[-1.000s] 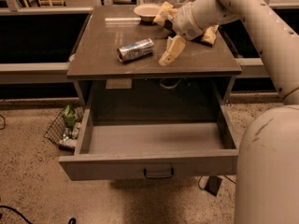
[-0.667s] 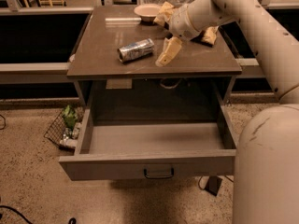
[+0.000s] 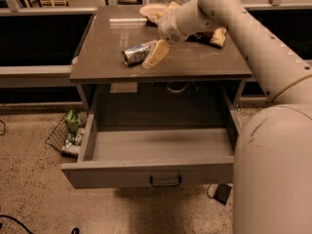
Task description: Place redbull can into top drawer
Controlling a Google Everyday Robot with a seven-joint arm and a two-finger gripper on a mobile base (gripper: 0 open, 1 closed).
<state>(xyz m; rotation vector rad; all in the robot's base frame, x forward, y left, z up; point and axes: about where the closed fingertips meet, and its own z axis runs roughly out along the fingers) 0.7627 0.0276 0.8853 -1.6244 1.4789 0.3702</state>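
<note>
Camera view shows the slim silver-and-blue metallic redbull can (image 3: 137,53) lying on its side on the flat brown top of the square cabinet table (image 3: 195,65), left of centre and towards the near edge. Its long axis runs roughly left to right, tilted a little, so the left end sits slightly nearer and its round end face turns to the near left; the right end points at the gripper.

The cream-coloured two-finger gripper (image 3: 153,57) reaches in from the far right on a thick pale arm (image 3: 253,43). It is held over the table just right of the can, touching or all but touching the can's right end. How far the jaws stand open cannot be told, nor whether they have hold of the can.

The wide shallow grey top drawer (image 3: 122,175) is pulled out towards the near side below the table top, with its small dark metal handle (image 3: 165,181) at the centre of the front panel. A white round plate (image 3: 150,9) sits at the far edge; a crinkled brown-and-yellow chip bag (image 3: 218,35) lies to the right, partly behind the arm; a wire basket (image 3: 63,133) sits on the speckled floor to the left.
</note>
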